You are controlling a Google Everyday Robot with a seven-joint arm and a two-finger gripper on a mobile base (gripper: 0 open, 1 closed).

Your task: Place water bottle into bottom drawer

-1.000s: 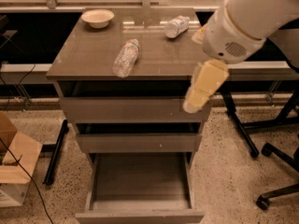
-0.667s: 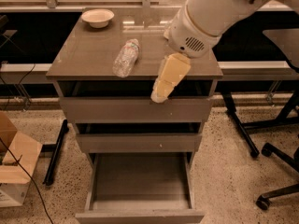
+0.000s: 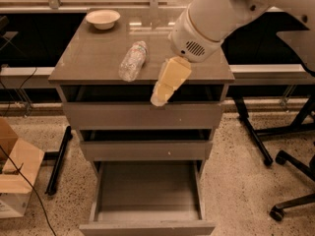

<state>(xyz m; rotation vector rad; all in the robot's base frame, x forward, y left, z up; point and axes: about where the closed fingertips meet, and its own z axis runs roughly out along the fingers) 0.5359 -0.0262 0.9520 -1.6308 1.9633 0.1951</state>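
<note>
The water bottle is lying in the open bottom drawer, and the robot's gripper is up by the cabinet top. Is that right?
Not quite. In the camera view the water bottle lies on the cabinet top, left of the gripper, not in the open bottom drawer. The gripper is indeed up by the cabinet top.

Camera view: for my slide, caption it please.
Yellow gripper hangs at the front edge of the grey-brown cabinet, beside the clear crinkled plastic water bottle lying on top; grey bottom drawer open below.

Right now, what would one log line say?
gripper: over cabinet front edge | water bottle: lying on cabinet top, not held | bottom drawer: open
</note>
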